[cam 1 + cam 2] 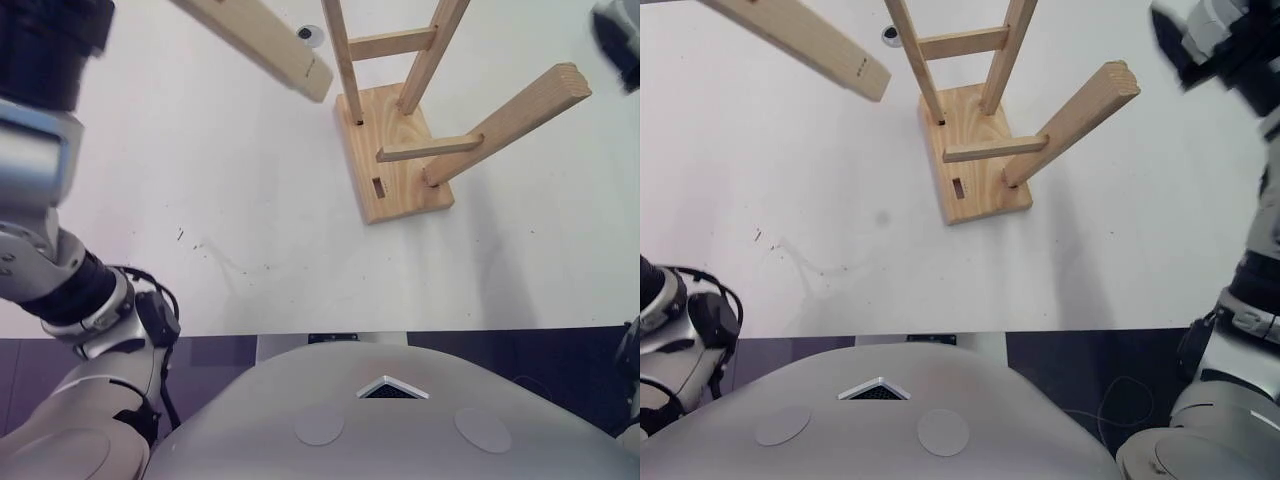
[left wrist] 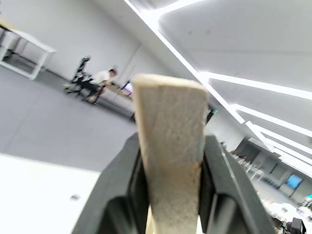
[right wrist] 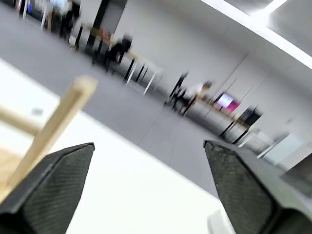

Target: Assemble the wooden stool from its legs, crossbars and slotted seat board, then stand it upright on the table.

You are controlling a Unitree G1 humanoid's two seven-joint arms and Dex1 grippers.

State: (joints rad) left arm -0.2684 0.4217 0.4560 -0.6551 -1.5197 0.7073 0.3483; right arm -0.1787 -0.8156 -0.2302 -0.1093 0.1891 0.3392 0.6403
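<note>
The seat board (image 1: 405, 195) lay flat on the white counter (image 1: 200, 200), in the upper middle of the head views. Three legs rose from it. Two of them (image 1: 340, 55) (image 1: 430, 55) ran up past the top edge of the frame, joined by a short crossbar (image 1: 392, 44). The third leg (image 1: 510, 120) leaned toward the upper right. A second crossbar (image 1: 430, 149) stuck out from it toward the left, and its far end hung free above the board. One slot (image 1: 378, 187) in the near part of the board stood open.

The fourth leg (image 1: 255, 35) was off the counter in the upper left of the frame, slanting down toward the board. Its cut end hung just left of the nearest upright leg and did not touch it. The left tool (image 2: 171, 161) had it: in the left wrist view the dark fingers (image 2: 214, 175) were pressed against both faces of the pale wood.

The right tool (image 3: 148, 143) was spread wide, its two dark fingers (image 3: 53, 180) well apart with nothing between them. Behind its fingers the right wrist view showed one leg of the stool.

A small dark round disc (image 1: 310, 35) lay on the counter at the top of the frame, between the held leg and the stool. A few faint scuffs (image 1: 185, 237) marked the counter at lower left.
</note>
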